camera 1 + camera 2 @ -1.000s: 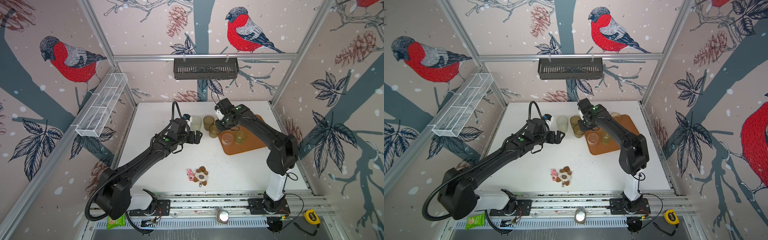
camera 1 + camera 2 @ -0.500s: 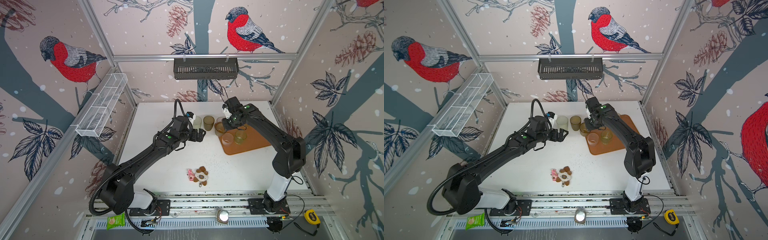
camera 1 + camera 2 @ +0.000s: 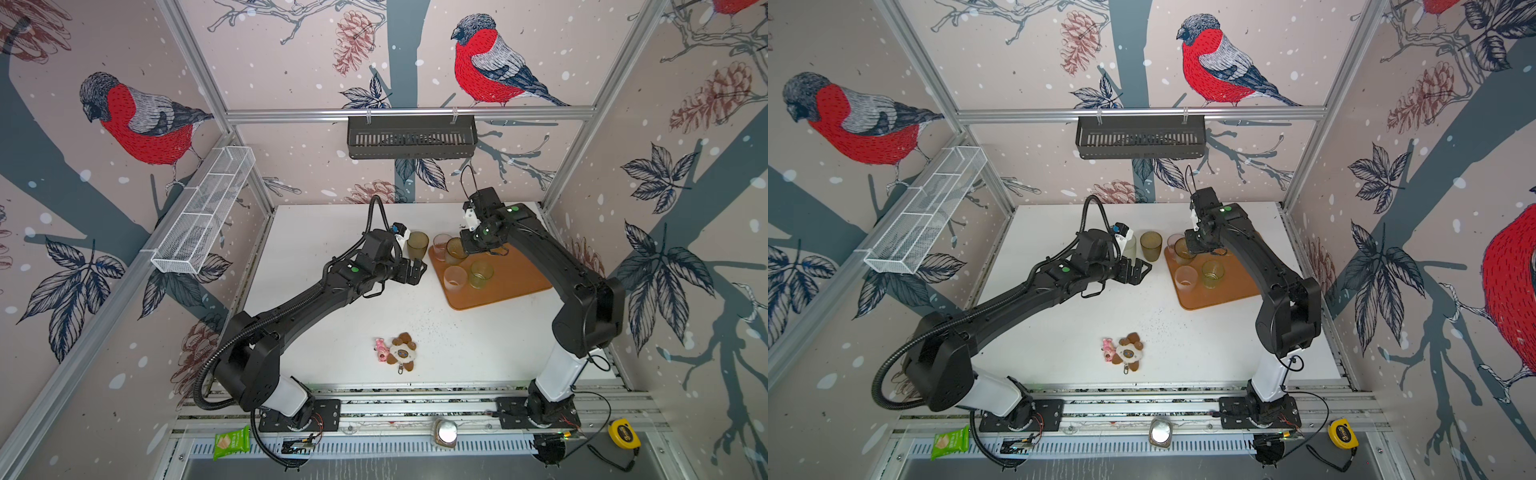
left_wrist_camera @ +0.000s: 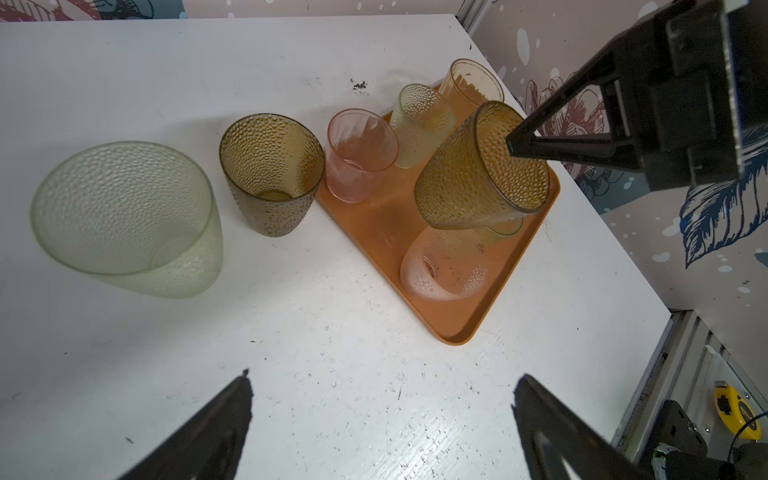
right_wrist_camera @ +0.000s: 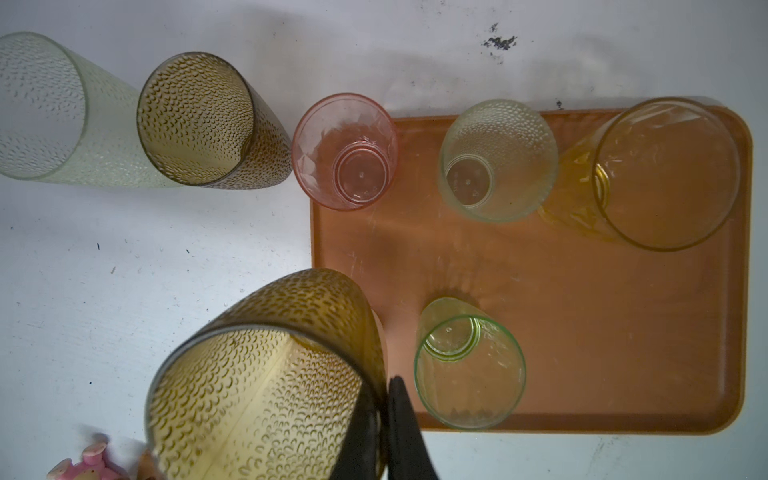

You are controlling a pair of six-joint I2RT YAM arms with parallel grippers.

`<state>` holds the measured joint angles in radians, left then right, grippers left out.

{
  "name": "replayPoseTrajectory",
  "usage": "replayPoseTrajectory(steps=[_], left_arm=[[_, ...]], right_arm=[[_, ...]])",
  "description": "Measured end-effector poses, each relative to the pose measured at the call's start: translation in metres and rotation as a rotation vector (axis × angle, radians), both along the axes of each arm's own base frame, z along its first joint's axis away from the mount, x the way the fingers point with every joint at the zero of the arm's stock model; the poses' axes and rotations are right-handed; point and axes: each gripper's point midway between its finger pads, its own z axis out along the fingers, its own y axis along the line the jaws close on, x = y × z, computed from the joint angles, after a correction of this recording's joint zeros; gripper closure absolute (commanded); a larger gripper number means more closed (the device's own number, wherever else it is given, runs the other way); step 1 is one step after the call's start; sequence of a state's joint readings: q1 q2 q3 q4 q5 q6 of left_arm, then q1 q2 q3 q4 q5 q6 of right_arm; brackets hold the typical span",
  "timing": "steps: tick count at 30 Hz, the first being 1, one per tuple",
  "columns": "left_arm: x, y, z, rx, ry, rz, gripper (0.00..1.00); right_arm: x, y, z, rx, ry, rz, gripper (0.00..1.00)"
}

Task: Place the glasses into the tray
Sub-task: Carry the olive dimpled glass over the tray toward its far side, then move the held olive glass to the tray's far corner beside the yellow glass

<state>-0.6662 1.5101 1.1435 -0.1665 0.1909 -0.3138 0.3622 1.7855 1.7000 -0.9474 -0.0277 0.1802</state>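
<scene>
- The right claw (image 4: 512, 144) pinches the rim of a dark brown dimpled plastic tumbler (image 4: 478, 166), one finger inside the mouth and one outside. It holds the tumbler tilted in the air above the flat orange-brown rectangular tray (image 3: 513, 282).
- The left claw (image 4: 384, 384) hangs empty, jaws spread wide, over the white surface (image 3: 316, 241), to the left of the tray in both top views.
- Five of the glasses stand upright on the tray. A smooth pink tumbler (image 5: 345, 151) sits right at one corner.
- Along the same edge come a short pale green dimpled tumbler (image 5: 498, 160) and then a smooth yellow-amber tumbler (image 5: 665, 174) in the next corner.
- A clear green-rimmed tumbler (image 5: 469, 374) and a frosted cream dimpled tumbler (image 4: 444, 270) stand side by side nearer the middle of the tray, below the lifted one.
- Two glasses stand on the white surface, off the tray. A second dark brown dimpled tumbler (image 4: 270, 174) is just beside the pink one, and a tall pale green dimpled tumbler (image 4: 124, 216) is next to it on the side away from the tray.
- A cluster of small plush toys (image 3: 397, 351) lies on the surface nearer the arms' bases, well apart from the tray.
</scene>
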Motion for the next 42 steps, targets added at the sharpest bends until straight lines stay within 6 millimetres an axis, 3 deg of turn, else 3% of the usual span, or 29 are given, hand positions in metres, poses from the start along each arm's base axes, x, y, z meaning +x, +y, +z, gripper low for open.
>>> replayPoseTrajectory(steps=[10,30,42], left_arm=[[0.0,-0.026,0.004,0.008,-0.023,-0.056,0.02],[-0.01,-0.055,0.007,0.017,-0.049,-0.128,0.02],[-0.024,-0.091,0.011,0.012,-0.066,-0.205,0.02]], right_arm=[[0.008,-0.035,0.008,-0.011,-0.021,-0.055,0.98],[0.0,-0.094,0.017,-0.045,-0.026,-0.151,0.98],[-0.006,-0.134,0.016,-0.058,-0.018,-0.234,0.98]])
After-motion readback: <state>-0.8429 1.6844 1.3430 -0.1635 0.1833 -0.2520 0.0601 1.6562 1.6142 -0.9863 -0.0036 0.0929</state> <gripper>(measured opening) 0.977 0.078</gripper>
